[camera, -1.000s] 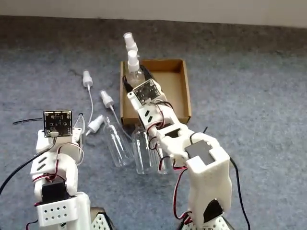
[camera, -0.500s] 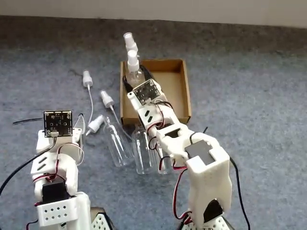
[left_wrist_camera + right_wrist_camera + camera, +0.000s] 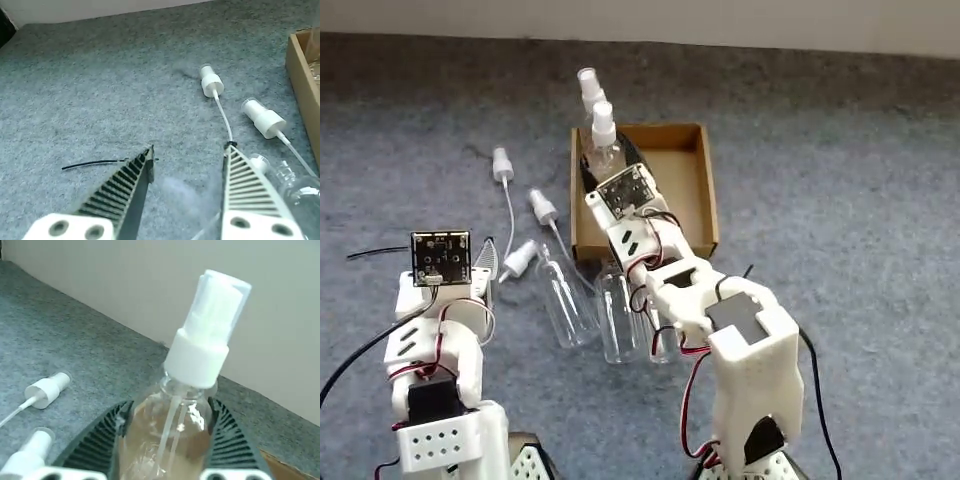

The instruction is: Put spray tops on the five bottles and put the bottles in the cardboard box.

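One capped bottle (image 3: 603,152) set down in the box

Right gripper (image 3: 167,415) opens around it, upright, spray top (image 3: 207,330) fitted, in the left side of the cardboard box (image 3: 705,190); the step looks like boxing, so backing the gripper away should follow; left gripper (image 3: 187,155), spread and holding nothing, hovers over carpet near loose spray tops (image 3: 211,81); three bare bottles (image 3: 565,295) lie beside the box.

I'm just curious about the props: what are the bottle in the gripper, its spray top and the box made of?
Bottle: looks like clear glossy plastic, possibly glass; you see through it and it glints. Spray top: matte white plastic, apparently. Box: brown cardboard, dull, with thin walls.
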{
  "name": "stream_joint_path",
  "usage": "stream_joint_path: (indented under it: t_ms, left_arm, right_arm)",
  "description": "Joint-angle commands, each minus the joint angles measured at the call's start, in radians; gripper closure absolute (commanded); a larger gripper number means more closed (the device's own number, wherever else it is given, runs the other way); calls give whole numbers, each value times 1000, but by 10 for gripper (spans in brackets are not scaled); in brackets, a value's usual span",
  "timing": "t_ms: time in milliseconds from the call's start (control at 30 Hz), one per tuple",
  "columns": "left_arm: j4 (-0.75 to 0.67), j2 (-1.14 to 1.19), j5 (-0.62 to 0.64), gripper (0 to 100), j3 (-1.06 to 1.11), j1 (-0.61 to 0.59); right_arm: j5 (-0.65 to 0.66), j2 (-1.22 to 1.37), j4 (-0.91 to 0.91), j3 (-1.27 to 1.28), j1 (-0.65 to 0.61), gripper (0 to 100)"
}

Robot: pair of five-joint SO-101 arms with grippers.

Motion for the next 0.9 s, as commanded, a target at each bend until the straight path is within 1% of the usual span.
stream_joint_path:
  t_ms: [0, 600, 767, 867]
  left_arm:
    - [-23, -10, 3, 790, -7, -7]
    - [-23, -12, 3, 790, -7, -7]
    - [-23, -12, 3, 790, -7, -7]
    - [-23, -12, 3, 790, -7, -7]
  right_arm:
    - [11, -22, -25, -44, 5, 878]
    - [12, -22, -25, -42, -15, 873]
    - [11, -22, -22, -42, -15, 790]
    - [11, -22, -22, -42, -15, 781]
